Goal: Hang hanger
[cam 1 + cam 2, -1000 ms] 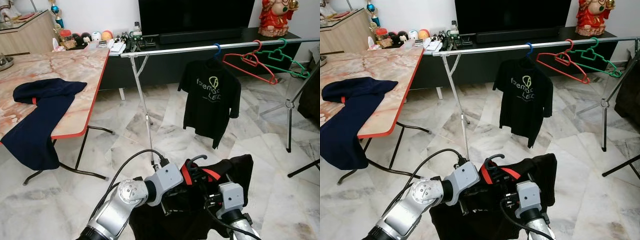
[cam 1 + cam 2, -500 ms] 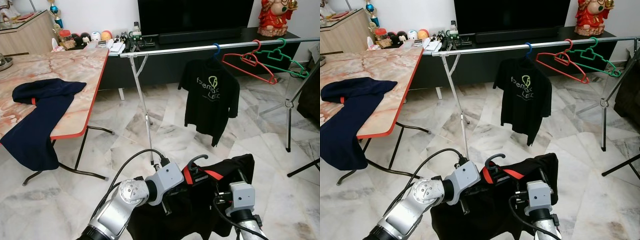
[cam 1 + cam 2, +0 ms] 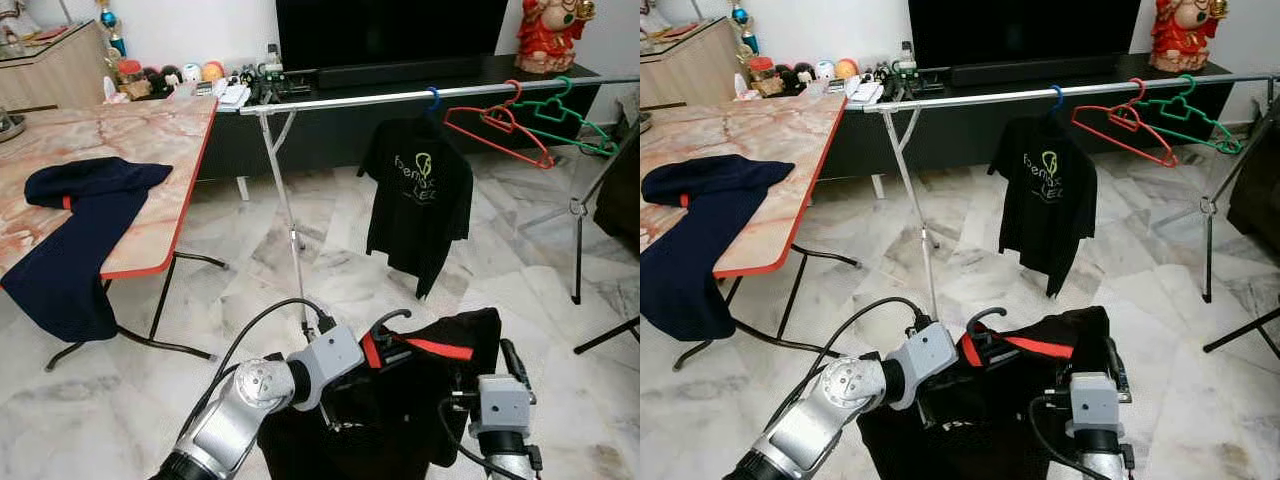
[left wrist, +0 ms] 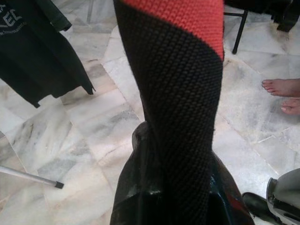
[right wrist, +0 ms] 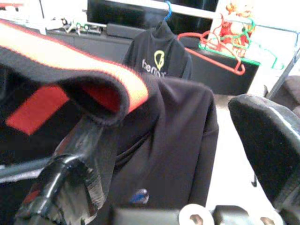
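A black shirt with a red collar (image 3: 430, 349) hangs on a dark hanger whose hook (image 3: 388, 319) sticks up low in front of me. My left gripper (image 4: 173, 187) is shut on the black-and-red collar fabric by the hook. My right gripper (image 3: 492, 362) is open at the shirt's right shoulder. One of its fingers (image 5: 70, 164) sits under the collar band, and the other finger (image 5: 267, 136) stands well clear. The metal clothes rail (image 3: 400, 97) runs across the room ahead, well above the shirt.
On the rail hang a black printed T-shirt (image 3: 415, 200) on a blue hanger, a red hanger (image 3: 495, 125) and a green hanger (image 3: 570, 120). A marble-top table (image 3: 130, 140) with a navy garment (image 3: 80, 220) stands at the left. A person's bare foot (image 4: 281, 86) rests on the floor nearby.
My right arm has shifted to the right, and the red collar band now stretches out towards it. The T-shirt on the rail has swung a little.
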